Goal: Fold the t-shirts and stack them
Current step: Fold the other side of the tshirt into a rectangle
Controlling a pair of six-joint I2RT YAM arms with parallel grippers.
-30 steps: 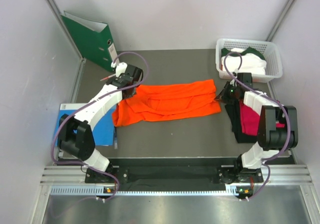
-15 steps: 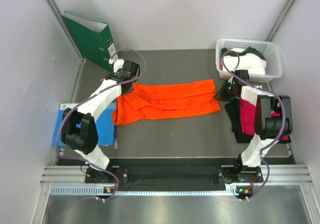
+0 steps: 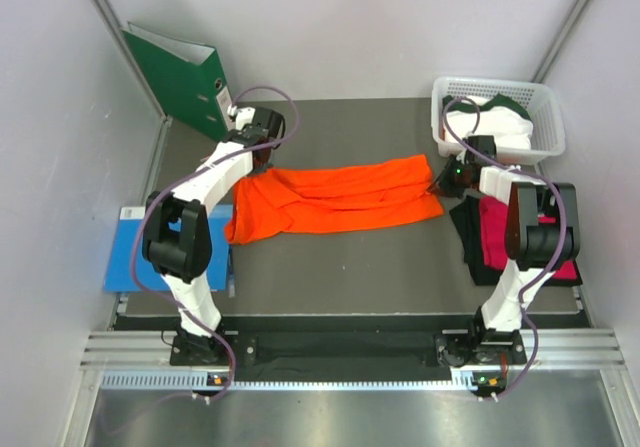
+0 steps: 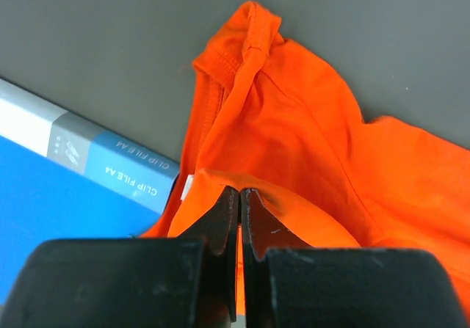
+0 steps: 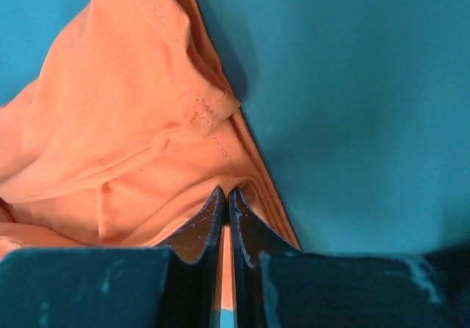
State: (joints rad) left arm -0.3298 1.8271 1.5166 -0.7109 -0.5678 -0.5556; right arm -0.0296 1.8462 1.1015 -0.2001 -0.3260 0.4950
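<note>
While the orange t-shirt (image 3: pixel 340 197) is being clamped at either end by the left gripper (image 4: pixel 240 194) and right gripper (image 5: pixel 225 192), the white t-shirt (image 3: pixel 495 127) is being left unfolded.

Pale grey walls (image 3: pixel 350 27) on three sides, dark grey tabletop (image 3: pixel 330 267), ribbed metal rail (image 3: pixel 565 352) at near edge, even light

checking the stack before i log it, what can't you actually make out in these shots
Top view: the right arm covers part of the magenta t-shirt and black t-shirt, so their folds cannot be judged.
Top view: the white t-shirt sits bunched in the basket; anything beneath it is hidden.
Wrist views: the orange t-shirt runs off the frame edges, and the shut jaws hide how much cloth they pinch.
</note>
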